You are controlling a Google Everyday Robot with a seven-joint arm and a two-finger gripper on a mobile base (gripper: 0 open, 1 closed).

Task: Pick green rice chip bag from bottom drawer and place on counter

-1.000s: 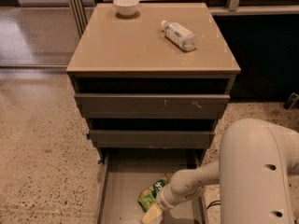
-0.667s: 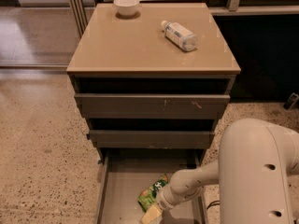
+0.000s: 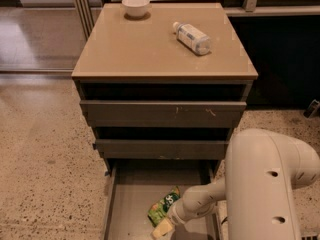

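The green rice chip bag (image 3: 164, 206) lies crinkled on the grey floor of the open bottom drawer (image 3: 131, 204), near its front middle. My gripper (image 3: 162, 228) reaches down into the drawer from the right and sits right at the bag's front edge, touching or nearly touching it. The white arm (image 3: 265, 184) fills the lower right of the view and hides the drawer's right side. The tan counter (image 3: 150, 44) tops the cabinet above.
A white bowl (image 3: 136, 6) stands at the counter's back left. A clear plastic bottle (image 3: 192, 37) with a white label lies on its side at the back right. The two upper drawers (image 3: 162, 113) are slightly open. Speckled floor lies to the left.
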